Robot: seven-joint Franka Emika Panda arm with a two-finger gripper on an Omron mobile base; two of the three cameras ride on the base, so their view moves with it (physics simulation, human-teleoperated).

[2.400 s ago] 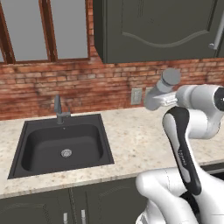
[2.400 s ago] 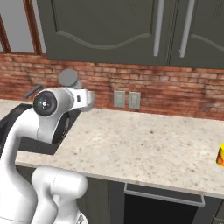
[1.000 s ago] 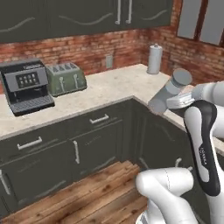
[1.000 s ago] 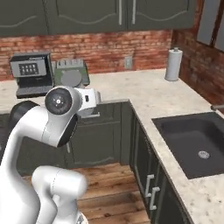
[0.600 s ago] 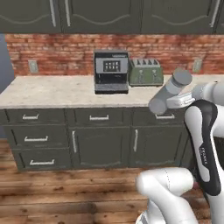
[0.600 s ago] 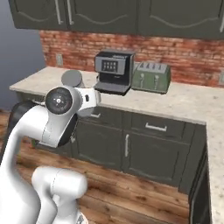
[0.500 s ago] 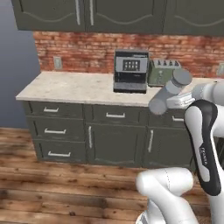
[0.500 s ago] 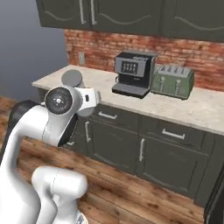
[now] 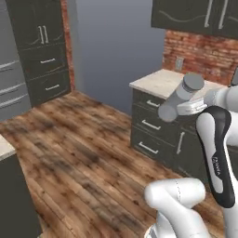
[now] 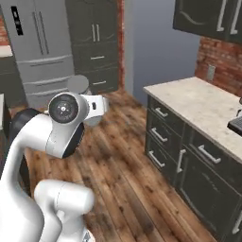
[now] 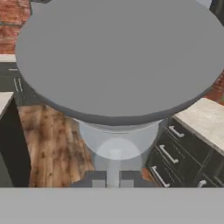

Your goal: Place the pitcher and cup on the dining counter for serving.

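Closest to the hand camera, the tall plain light-grey cylindrical pitcher with its round grey lid point(image 11: 120, 61) sits right against the two-finger gripper point(image 11: 112, 178), whose dark tips rise on either side of the lower body and look closed on it. The pitcher's long axis runs straight out along the gripper's own line, lid end nearest the wrist, so whichever way the hand points, the pitcher points too. In the left base view it shows as a grey cylinder point(image 9: 180, 96) slanting up and back toward the white arm, tilted rather than upright, carried in the air above the dark lower cabinets. In the right base view only its round end point(image 10: 78, 85) peeks out behind the arm's joint. Beyond it lie the wood plank floor point(image 9: 74, 158), then a beige speckled stone top on dark cabinets by the brick wall point(image 10: 203, 105), and far off a grey refrigerator point(image 10: 42, 47). A pale corner of another top point(image 9: 5, 148) shows at the left edge; whether that is the dining counter I cannot tell. Setting down will, I judge, call for bringing the pitcher's axis upright first.
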